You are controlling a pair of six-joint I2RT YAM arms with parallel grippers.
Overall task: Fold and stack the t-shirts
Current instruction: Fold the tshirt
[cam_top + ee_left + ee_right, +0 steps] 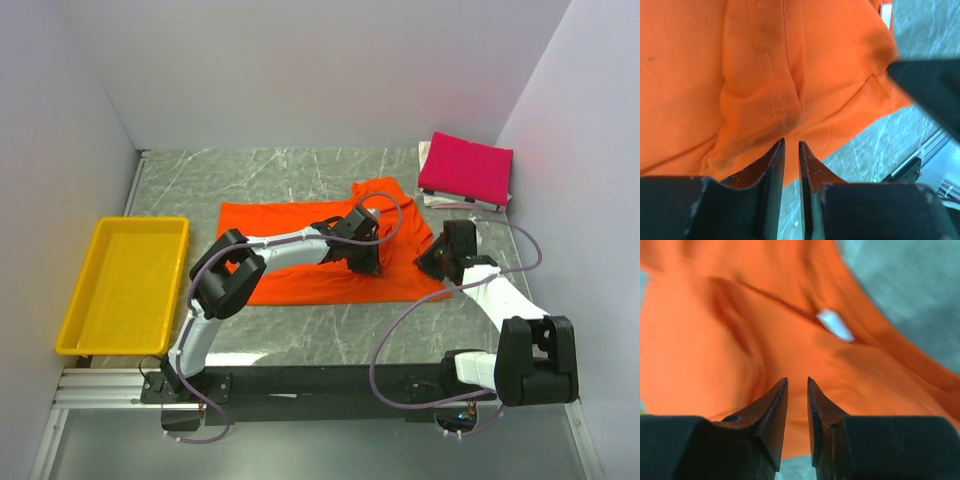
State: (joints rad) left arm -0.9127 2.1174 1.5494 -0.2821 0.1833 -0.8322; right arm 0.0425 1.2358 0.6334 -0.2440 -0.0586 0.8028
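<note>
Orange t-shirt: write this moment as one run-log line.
orange t-shirt: spread out, unfolded | left end effector: narrow gap, at shirt | right end effector: narrow gap, at shirt's right edge | pink t-shirt: folded, far right

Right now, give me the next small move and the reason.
Probably open the left claw and close the right claw firmly on the orange t-shirt: both tips sit at its cloth, jaws narrowly apart, and a firm pinch is not evident.
</note>
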